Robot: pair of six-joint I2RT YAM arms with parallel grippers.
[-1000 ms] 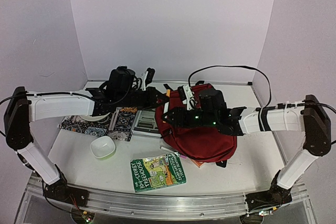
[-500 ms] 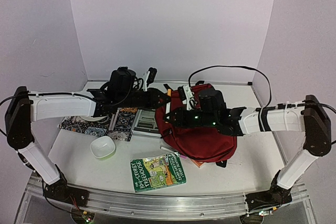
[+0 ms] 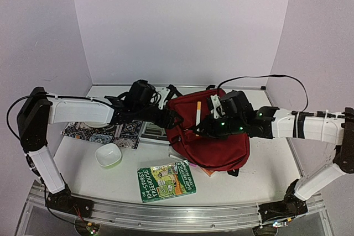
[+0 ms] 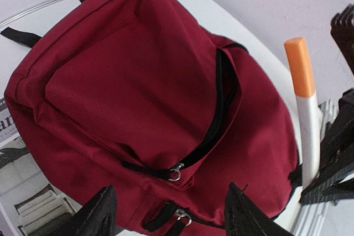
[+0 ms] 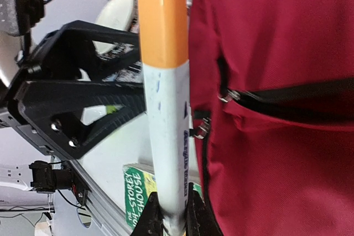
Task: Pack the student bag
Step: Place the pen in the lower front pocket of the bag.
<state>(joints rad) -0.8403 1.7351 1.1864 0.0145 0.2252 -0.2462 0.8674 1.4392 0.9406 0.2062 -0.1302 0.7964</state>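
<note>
left gripper (image 4: 171, 216) open, jaws spread wide right at the zipper end of the student bag (image 4: 138, 81), bag lying straight ahead of it. right gripper (image 5: 168, 214) clamped on the marker (image 5: 166, 109), white with orange cap up, held just beside the bag's front pocket; touching or not, can't tell. book (image 3: 166, 181) on the table below both grippers.
</note>
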